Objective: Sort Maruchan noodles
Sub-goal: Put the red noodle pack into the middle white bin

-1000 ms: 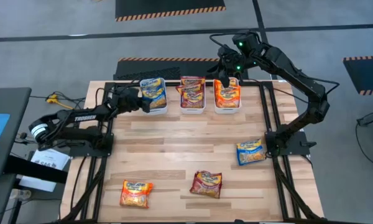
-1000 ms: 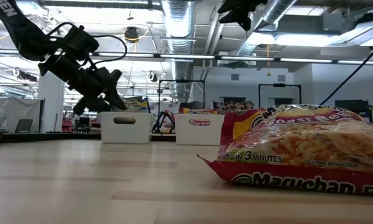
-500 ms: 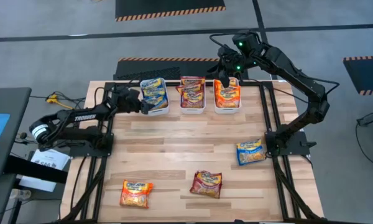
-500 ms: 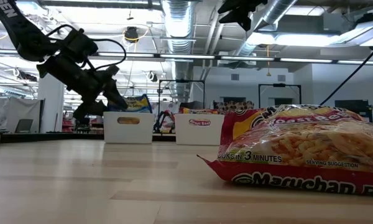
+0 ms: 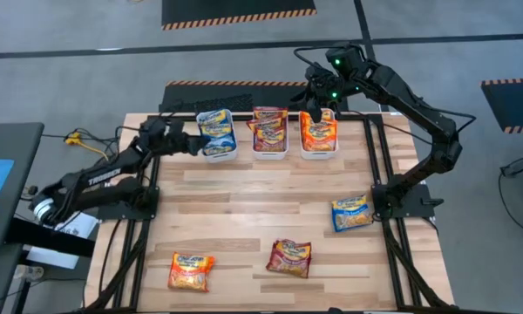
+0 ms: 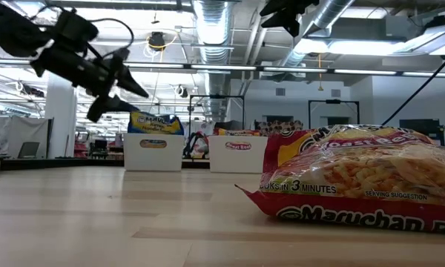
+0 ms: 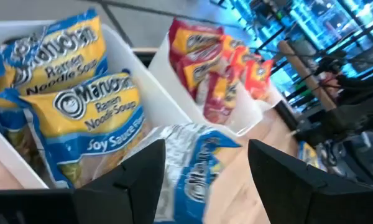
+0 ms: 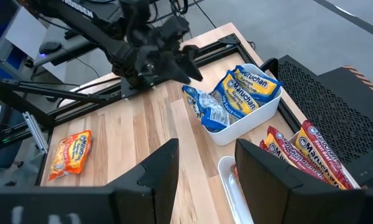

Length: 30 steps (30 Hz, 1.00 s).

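The left end effector (image 5: 194,145) now stands released and drawn back, its blue packet (image 5: 216,139) dropped into the left bin (image 5: 229,153), leaving three packets on the desk (image 5: 244,209); the right end effector (image 5: 316,96) hangs parted, empty

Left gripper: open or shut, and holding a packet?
Open and empty: the left gripper has spread fingers beside the left bin, a blue packet lying inside.

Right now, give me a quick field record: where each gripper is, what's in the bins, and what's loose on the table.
left gripper: open, beside the left bin
right gripper: above the right bin, holds nothing
left bin: blue packets
middle bin: maroon packets
right bin: orange packets
loose: orange packet, maroon packet, blue packet
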Motion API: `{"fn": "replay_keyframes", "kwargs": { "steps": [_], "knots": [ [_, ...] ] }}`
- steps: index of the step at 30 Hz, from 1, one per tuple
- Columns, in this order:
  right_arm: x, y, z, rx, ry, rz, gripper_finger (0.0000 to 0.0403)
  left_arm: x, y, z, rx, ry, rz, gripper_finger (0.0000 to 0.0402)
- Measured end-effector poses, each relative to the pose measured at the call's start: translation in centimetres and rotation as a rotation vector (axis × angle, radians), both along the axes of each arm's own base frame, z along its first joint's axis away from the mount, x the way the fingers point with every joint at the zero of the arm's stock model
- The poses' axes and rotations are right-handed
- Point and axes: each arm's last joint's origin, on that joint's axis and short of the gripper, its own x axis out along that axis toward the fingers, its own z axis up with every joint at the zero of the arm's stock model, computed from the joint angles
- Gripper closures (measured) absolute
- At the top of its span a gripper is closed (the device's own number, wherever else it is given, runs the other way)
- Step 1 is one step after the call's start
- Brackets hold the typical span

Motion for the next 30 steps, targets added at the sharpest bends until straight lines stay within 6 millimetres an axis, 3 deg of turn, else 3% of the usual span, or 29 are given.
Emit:
{"fn": "replay_keyframes", "kwargs": {
  "steps": [11,15,19,24,30],
  "knots": [
    [0.0,0.0,0.1,-0.007,-0.009,0.0,0.022,-1.4,-1.7,3.0,0.03,-0.179,0.012,0.0187],
    [0.2,-0.1,0.4,-0.027,-0.037,-0.001,0.022,-1.4,-1.7,6.0,0.139,-0.215,0.0,0.0187],
    [0.3,-0.2,0.7,-0.046,-0.068,-0.002,0.022,-1.0,-1.3,8.9,0.244,-0.145,-0.011,0.0187],
    [0.4,-0.3,0.8,-0.026,-0.081,-0.015,0.022,-0.7,-0.7,11.2,0.25,0.064,-0.019,0.0187],
    [0.1,0.0,0.1,0.066,-0.015,-0.031,0.022,-0.6,-1.3,15.7,0.324,0.112,-0.091,0.0187]
  ]
}}
